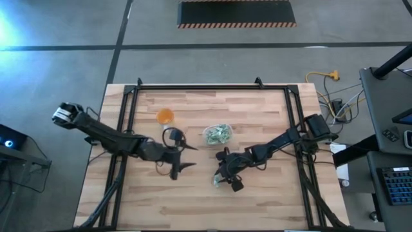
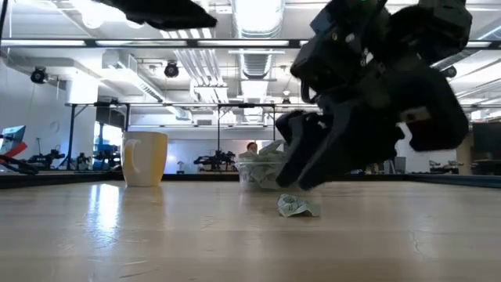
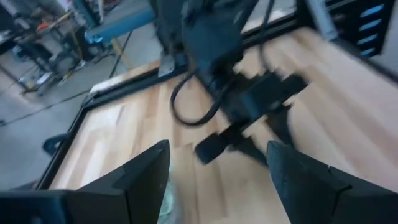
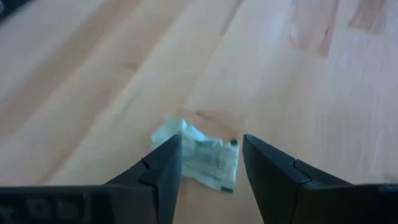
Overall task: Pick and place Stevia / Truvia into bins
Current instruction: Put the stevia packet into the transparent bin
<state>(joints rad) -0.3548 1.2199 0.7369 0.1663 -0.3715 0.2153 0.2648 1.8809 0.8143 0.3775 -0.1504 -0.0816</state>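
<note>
**Packets: most binned, one still on the table**

Packets [image 1: 218, 133] are seen heaped in the clear tub [image 1: 207, 136], just right of centre in the high view; this part of the task is judged done. One crumpled packet [image 4: 208, 158] is left on the bare wood, below the tub in the high view and in front of it in the low view [image 2: 296, 207]. The right gripper [image 1: 225, 178] is held low over this packet, jaws parted, the packet lying between the fingertips [image 4: 163, 163] but not yet clamped. The left gripper [image 1: 183, 156] is held left of the tub, jaws spread wide and empty. An orange cup [image 1: 165, 116] stands at upper left of the table, apart from the work. No other loose packets can be made out on the table, so a single pick and placement is judged to remain.
</note>
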